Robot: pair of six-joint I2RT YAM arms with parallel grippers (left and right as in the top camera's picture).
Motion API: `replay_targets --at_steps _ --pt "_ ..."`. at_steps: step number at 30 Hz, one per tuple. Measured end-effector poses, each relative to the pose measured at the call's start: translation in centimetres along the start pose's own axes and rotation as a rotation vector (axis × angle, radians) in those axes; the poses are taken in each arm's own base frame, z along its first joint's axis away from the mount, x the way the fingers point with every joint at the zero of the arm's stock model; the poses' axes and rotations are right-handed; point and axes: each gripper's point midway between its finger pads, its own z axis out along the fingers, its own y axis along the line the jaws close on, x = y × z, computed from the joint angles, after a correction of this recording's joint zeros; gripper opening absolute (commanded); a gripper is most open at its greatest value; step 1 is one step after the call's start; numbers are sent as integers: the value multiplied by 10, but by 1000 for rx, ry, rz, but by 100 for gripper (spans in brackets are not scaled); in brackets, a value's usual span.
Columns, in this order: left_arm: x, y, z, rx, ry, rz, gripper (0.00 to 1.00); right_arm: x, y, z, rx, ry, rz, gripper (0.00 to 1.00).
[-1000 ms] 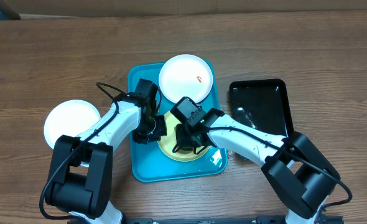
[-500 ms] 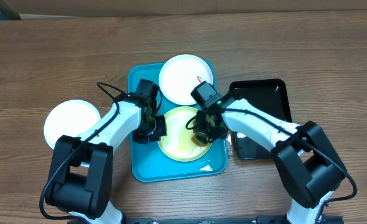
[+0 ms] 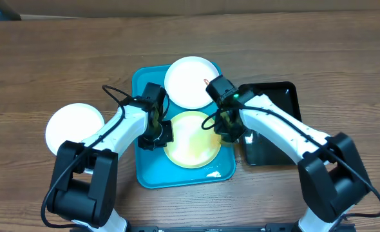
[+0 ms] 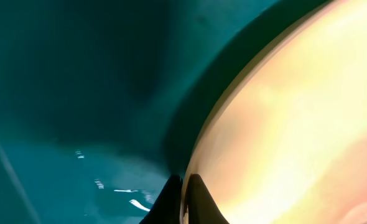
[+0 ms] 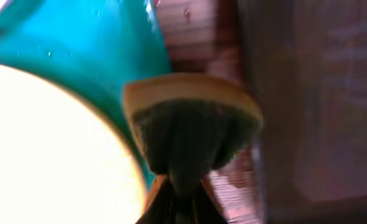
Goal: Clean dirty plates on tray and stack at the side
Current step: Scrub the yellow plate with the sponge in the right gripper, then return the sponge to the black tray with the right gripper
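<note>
The turquoise tray (image 3: pixel 149 173) holds a pale yellow-green plate (image 3: pixel 190 138) at the front and a white plate (image 3: pixel 189 80) with a small red smear at the back. A second white plate (image 3: pixel 73 125) lies on the table at the left. My left gripper (image 3: pixel 160 134) is shut on the left rim of the yellow-green plate (image 4: pixel 295 112). My right gripper (image 3: pixel 227 130) is shut on a sponge (image 5: pixel 190 130), yellow with a dark green scouring face, held over the tray's right edge beside the plate (image 5: pixel 53 149).
A glossy black tray (image 3: pixel 277 122) lies to the right of the turquoise tray, partly under my right arm. The wooden table (image 3: pixel 61 58) runs around both trays. A wet glint shows on the turquoise tray's front right (image 3: pixel 212 173).
My right gripper has carried the sponge from the yellow-green plate's middle to the right, off the plate to the tray's right edge. My left gripper has kept its hold on the plate's rim.
</note>
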Motion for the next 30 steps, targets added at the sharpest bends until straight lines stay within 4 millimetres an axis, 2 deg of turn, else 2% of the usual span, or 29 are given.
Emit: replay_targets --at_steps 6,10,14,18,21,24,25,26,28,30 --pt "-3 13 -2 -29 -5 -37 4 -5 -4 -13 -24 -21 -24 4" --pt "-4 21 -4 -36 -2 -42 4 -15 -9 -39 -89 -67 4 4" --pt "-1 27 -9 -56 2 -23 4 -32 -32 -76 -169 -129 85 4" --pt "-5 26 -24 -62 -38 -3 4 -46 -67 -93 -199 -152 163 4" --pt "-12 24 -38 -56 -90 13 4 -52 -82 -90 -201 -145 177 4" --pt "-15 24 -49 -61 -127 20 4 -51 -93 -75 -191 -133 182 6" --pt "-15 25 -50 -62 -133 23 4 -50 -96 -68 -186 -130 185 10" --pt "-16 25 -51 -65 -136 23 4 -48 -100 -58 -178 -123 188 19" --pt "-16 26 -51 -69 -137 23 4 -43 -107 -43 -164 -110 193 41" --pt "-16 26 -51 -73 -137 31 4 -33 -118 -24 -136 -80 208 41"
